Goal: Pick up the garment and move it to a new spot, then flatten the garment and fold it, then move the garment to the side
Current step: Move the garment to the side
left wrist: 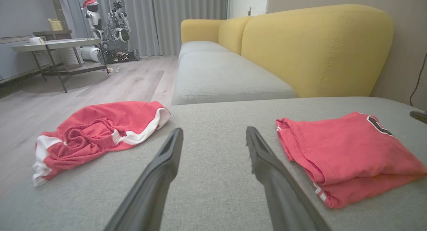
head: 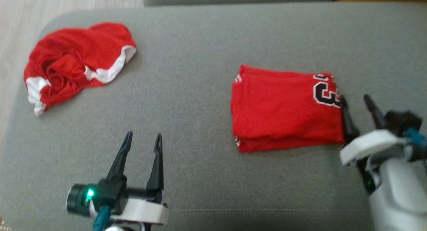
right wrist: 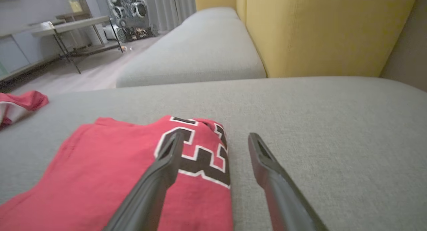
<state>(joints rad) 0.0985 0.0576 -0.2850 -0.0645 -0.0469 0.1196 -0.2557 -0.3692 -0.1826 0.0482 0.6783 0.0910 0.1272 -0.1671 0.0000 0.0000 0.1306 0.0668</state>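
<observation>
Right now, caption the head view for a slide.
Folded red jersey beside the open right gripper; crumpled red garment far left on grey cushion.

Grey sofa seat (head: 200,50), crumpled red shorts (head: 73,64) (white trim) near its left corner, folded red jersey (head: 283,110) lying flat toward the right, well apart from them.

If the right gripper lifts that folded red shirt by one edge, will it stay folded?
Likely floppy: the folded red shirt is thin cloth in loose layers, so an edge lift would probably unfold it. Pushed, it may bunch on the textured cushion.
</observation>
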